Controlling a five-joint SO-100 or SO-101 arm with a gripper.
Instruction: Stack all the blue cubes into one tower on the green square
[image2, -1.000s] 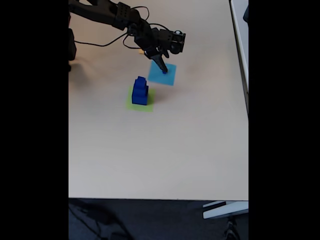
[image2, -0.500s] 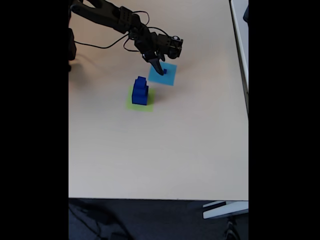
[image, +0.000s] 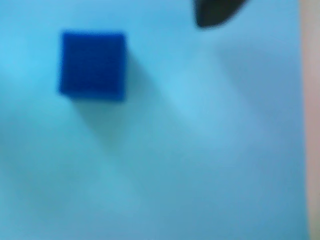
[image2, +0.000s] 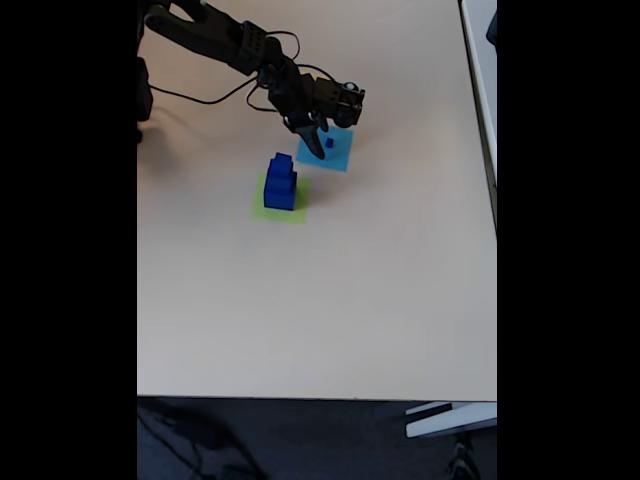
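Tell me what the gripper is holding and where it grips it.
Nothing. The gripper hangs above the light-blue patch; the small cube sits free on it, apart from the fingers.

A plain beige worktop (image2: 330, 300) is seen in the fixed view, nothing fancy. Two flat square patches are laid directly on it near the far side: a green square (image2: 263, 210) and, just beside it up and to the right, a light-blue patch (image2: 340, 155). A black cable (image2: 200, 93) is trailed across the far left part.
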